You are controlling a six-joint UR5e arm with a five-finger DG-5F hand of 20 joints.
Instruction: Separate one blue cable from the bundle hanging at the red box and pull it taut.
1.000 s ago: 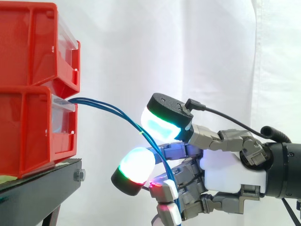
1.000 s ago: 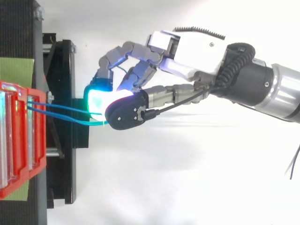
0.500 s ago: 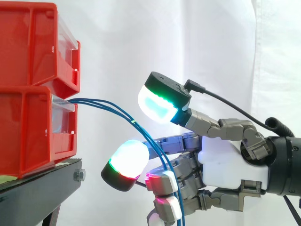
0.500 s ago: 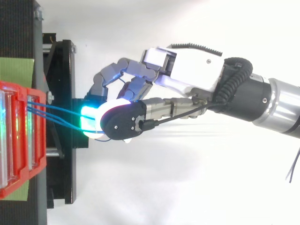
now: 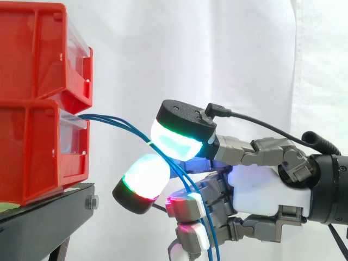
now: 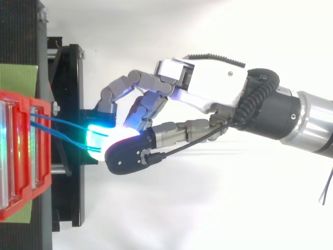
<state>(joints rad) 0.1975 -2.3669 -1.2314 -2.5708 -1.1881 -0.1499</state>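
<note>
Background: white curtain (image 5: 228, 60) across the whole side view.

Left edge of the side view: two red bins stacked, upper bin (image 5: 38, 49) on lower bin (image 5: 32, 157), both on the black stand (image 5: 43, 225) in the lower left corner. From above, the bins lie at the left edge in the lower half of the frame. A green sheet (image 6: 18, 78) is under them, and the stand's frame reaches out to their right.

My arm (image 6: 307, 125) comes in from the right edge, silver, then black at the wrist. My hand (image 5: 266, 187) sits right of centre in the side view, palm white, fingers pointing left toward the bins. There is a clear gap between them and the bins.

Hand state: partly open, the two pads close together. My thumb pad (image 5: 176, 142) is black-capped and glows white and cyan with a green rim. It stands just above a finger pad (image 5: 142, 175), a narrow gap between them, left of frame centre; that pad is white with green and red at its base. The other fingers curl below, fingertips (image 5: 187, 206) lit red and magenta, near the bottom edge.

The blue cables (image 5: 119, 120) leave the clear front of the lower bin as thin lines. They arc right and down, pass between the two pads, then drop past the curled fingers and off the bottom edge. Between bin and hand they curve rather than run straight. From above they fan slightly at the bin (image 6: 62, 125). I cannot tell how many of them, if any, the pads actually clamp.

Small: bolt head (image 5: 91, 203) on the stand's end.
</note>
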